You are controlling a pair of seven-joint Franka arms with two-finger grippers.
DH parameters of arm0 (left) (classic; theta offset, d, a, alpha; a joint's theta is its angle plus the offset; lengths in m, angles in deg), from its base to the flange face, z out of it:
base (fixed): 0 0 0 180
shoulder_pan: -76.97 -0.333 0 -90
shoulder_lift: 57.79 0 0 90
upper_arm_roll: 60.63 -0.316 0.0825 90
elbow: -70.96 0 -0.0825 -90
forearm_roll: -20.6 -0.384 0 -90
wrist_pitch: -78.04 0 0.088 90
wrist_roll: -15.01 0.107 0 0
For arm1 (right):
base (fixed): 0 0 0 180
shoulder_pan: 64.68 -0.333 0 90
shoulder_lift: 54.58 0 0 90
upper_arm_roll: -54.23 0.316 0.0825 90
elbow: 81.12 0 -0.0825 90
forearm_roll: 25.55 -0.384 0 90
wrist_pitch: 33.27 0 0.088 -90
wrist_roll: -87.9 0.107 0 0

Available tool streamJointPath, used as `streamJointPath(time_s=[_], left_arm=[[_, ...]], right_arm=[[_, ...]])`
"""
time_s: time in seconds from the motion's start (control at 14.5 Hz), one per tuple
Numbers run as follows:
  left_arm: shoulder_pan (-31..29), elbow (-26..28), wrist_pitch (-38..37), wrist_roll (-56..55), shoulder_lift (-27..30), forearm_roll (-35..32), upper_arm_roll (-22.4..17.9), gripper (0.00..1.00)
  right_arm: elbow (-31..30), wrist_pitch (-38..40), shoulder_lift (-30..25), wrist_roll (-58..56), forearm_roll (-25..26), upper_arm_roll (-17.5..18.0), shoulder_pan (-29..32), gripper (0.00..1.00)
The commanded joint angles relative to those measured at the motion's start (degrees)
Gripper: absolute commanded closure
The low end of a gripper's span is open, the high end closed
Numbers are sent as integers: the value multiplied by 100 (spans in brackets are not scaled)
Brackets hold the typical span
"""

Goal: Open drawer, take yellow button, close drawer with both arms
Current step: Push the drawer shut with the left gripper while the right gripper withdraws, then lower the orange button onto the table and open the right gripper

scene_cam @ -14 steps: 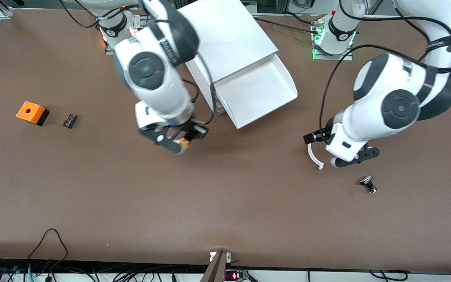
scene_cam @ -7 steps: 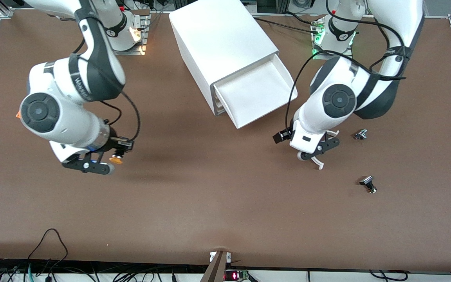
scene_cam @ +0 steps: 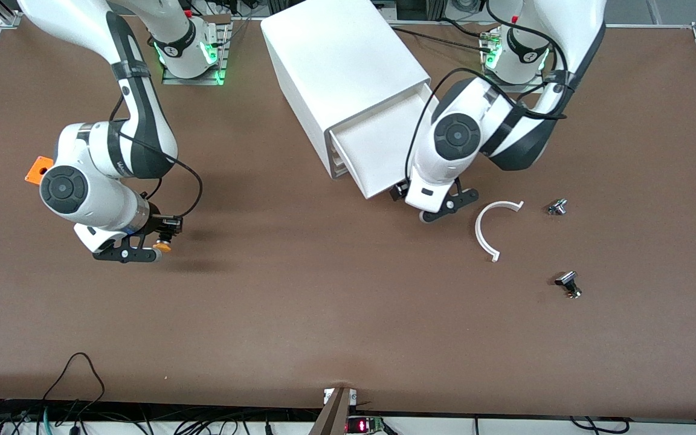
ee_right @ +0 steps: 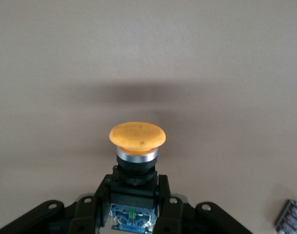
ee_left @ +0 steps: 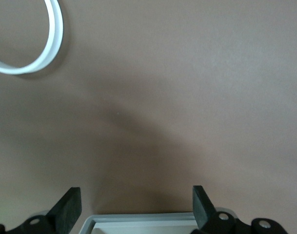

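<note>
The top drawer (scene_cam: 384,145) of the white cabinet (scene_cam: 342,66) stands pulled open and looks empty. My right gripper (scene_cam: 153,240) is shut on the black body of the button (scene_cam: 162,246), whose orange-yellow cap sticks out past the fingers, well above bare table toward the right arm's end. In the right wrist view the button (ee_right: 137,136) sits upright between the shut fingers (ee_right: 133,200). My left gripper (scene_cam: 438,208) is open at the drawer's front corner. In the left wrist view the drawer's rim (ee_left: 143,218) lies between its spread fingertips (ee_left: 136,204).
A white curved strip (scene_cam: 486,232) lies on the table beside my left gripper and shows in the left wrist view (ee_left: 50,44). Two small silver-and-black parts (scene_cam: 557,206) (scene_cam: 567,284) lie near it. An orange square box (scene_cam: 37,169) peeks out by my right arm. A small dark part (ee_right: 289,218) lies nearby.
My right arm carried the button away from the cabinet toward its own end of the table and lower. My left gripper moved from over the white strip to the drawer's front corner.
</note>
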Motion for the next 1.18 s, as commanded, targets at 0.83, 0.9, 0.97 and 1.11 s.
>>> streamJointPath(time_s=[0.83,0.9,0.97,1.11], left_arm=[[77,530,-183,-634,209,-82,1018,0],[77,521,-253,-695,209,-82,1062,0],[86,521,-297,-748,209,-82,1115,0],[86,521,-315,-845,209,-73,1194,0]], right_arm=[[-1011,-1622,561,-2384,-1329,-78,877,79],[-967,-1605,562,-2358,-1329,-69,868,61],[-932,-1578,562,-2332,-1329,-69,868,45],[-879,-1561,544,-2305,-1329,-78,850,21]])
